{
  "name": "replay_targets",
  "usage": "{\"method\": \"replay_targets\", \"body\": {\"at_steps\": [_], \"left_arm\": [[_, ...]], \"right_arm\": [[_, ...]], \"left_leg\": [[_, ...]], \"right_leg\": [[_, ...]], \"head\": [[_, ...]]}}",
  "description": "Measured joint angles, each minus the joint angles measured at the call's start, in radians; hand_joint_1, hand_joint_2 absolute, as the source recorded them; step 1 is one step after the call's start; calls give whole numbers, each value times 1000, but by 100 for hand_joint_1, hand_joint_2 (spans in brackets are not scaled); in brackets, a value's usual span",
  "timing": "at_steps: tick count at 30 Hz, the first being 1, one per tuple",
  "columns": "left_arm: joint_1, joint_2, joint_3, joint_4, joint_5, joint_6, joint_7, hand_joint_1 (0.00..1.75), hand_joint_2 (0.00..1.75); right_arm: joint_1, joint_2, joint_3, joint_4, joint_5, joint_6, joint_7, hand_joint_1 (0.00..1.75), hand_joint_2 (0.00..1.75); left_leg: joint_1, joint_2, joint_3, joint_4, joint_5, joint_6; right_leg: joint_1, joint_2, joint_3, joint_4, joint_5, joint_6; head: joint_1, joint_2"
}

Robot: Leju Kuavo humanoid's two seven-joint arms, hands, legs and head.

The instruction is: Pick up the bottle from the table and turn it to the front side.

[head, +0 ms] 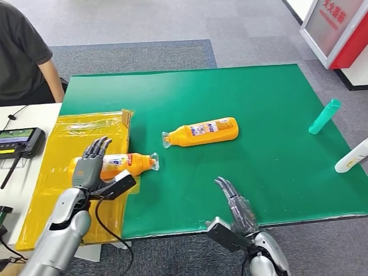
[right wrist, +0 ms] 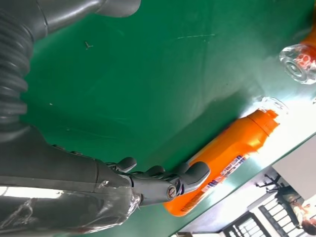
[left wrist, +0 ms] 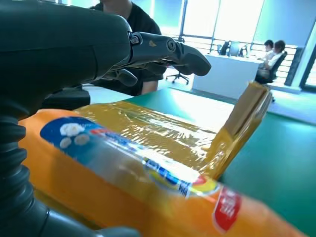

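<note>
Two orange bottles with clear caps lie on their sides on the green table (head: 269, 172). The near one (head: 130, 164) rests half on yellow-taped cardboard, its cap pointing right. My left hand (head: 92, 160) hovers over its base end with fingers spread. In the left wrist view this bottle (left wrist: 130, 187) lies close under the straight fingers (left wrist: 168, 52), which are not closed on it. The second bottle (head: 202, 131) lies at the table's middle, away from both hands. My right hand (head: 235, 204) is open at the front edge; past its fingers (right wrist: 168, 180) lies an orange bottle (right wrist: 227, 150).
Cardboard wrapped in yellow tape covers the table's left end. A teal bottle (head: 324, 116) and a white bottle (head: 351, 156) stand at the right edge. A seated person (head: 22, 52) is at the back left, beside a white desk with a screen device (head: 19, 141).
</note>
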Motion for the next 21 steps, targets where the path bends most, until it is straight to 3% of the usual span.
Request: {"method": "replay_targets", "body": {"at_steps": [8,15,18,21], "left_arm": [[160,6,75,-228,450,-154,-255,0,175],[275,4,104,-357,584,-217,-408,0,175],[306,-13,99,-387,641,-244,-497,0,175],[324,-32,88,-394,686,-272,-535,0,175]], "right_arm": [[37,-15,-26,-15,-32,-33,-34,0,175],[68,-42,-57,-43,-70,-36,-78,0,175],[81,-55,-76,-62,-109,-35,-120,0,175],[92,-64,-96,-82,-140,-30,-152,0,175]], "left_leg": [[0,0,0,0,0,0],[0,0,0,0,-1,1],[0,0,0,0,-1,1],[-1,0,0,0,-1,1]], "right_leg": [[0,0,0,0,-1,0],[0,0,0,-1,-1,0],[0,0,0,-1,-1,0],[-1,0,0,-1,-1,0]], "head": [[0,0],[0,0],[0,0],[0,0]]}}
